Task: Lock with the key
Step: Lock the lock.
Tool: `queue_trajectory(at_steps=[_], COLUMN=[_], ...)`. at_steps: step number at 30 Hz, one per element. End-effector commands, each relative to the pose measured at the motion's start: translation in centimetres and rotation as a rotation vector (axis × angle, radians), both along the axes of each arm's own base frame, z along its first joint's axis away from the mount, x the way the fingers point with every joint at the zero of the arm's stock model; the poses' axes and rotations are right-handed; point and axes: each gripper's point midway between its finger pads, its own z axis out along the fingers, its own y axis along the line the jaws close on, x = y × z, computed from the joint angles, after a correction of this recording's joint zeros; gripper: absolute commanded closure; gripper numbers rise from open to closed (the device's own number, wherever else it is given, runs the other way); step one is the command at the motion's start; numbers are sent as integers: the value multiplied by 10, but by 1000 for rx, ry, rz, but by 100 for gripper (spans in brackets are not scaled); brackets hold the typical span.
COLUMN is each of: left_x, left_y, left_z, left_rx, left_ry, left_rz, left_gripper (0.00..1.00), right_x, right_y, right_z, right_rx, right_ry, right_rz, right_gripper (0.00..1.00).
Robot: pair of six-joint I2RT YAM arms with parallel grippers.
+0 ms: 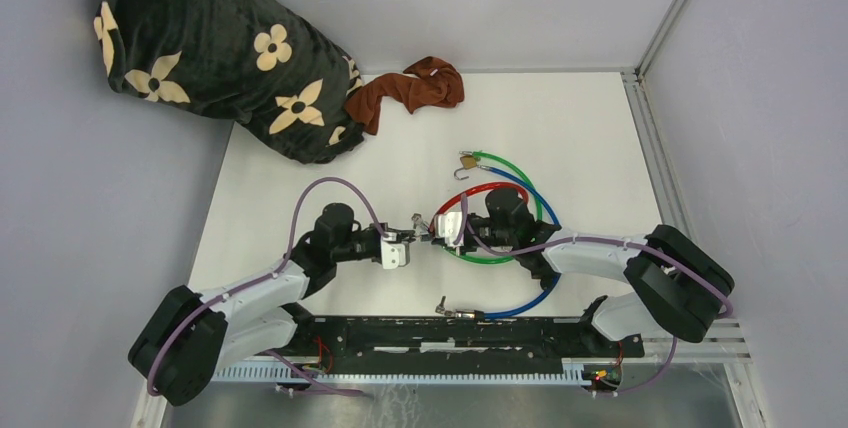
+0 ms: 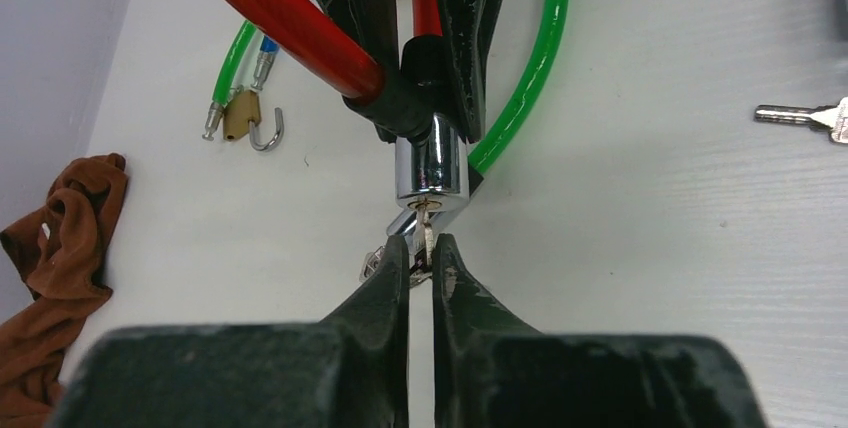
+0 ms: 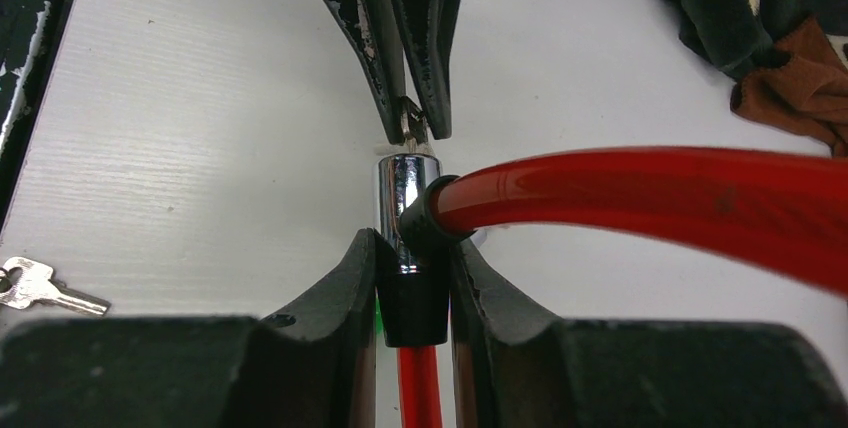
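A red cable lock (image 1: 478, 191) has a chrome cylinder (image 2: 431, 166) at its joined ends. My right gripper (image 3: 412, 248) is shut on the cylinder's black collar (image 3: 412, 293) and holds it up off the table. My left gripper (image 2: 421, 248) is shut on a small silver key (image 2: 427, 236) whose blade sits in the keyhole on the cylinder's end face. In the top view the left gripper (image 1: 418, 231) and the right gripper (image 1: 447, 226) meet tip to tip at the table's middle. The red cable (image 3: 650, 198) loops off to the right.
A green cable (image 1: 515, 170) and a blue cable (image 1: 527, 300) lie around the right arm. A brass padlock (image 1: 467, 162) with open shackle lies behind. Spare keys (image 1: 452, 310) lie near the front rail. A brown cloth (image 1: 410, 91) and a dark flowered blanket (image 1: 215, 48) sit at the back left.
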Motion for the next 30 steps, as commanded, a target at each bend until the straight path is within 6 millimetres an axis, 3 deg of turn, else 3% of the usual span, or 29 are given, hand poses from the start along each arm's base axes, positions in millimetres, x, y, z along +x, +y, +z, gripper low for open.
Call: queue_trajectory(at_steps=[1, 5, 10, 14, 22, 30], left_x=[3, -2, -30, -33, -54, -54], left_y=[-6, -10, -20, -26, -32, -33], left_z=[12, 19, 28, 43, 42, 32], left_rx=[-39, -77, -154, -228, -251, -297], left_ry=[-21, 114, 466, 638, 944, 1133], left_rz=[-3, 23, 17, 68, 80, 185], left_gripper=[97, 98, 98, 98, 98, 98], right_x=[8, 11, 14, 12, 12, 12], right_y=[17, 14, 12, 12, 9, 9], right_z=[52, 56, 59, 61, 74, 90], right_rx=[122, 128, 132, 145, 180, 233], right_ry=[-100, -115, -147, -166, -223, -254], right_rz=[21, -1, -15, -5, -6, -15], right_gripper=[100, 100, 100, 100, 100, 100])
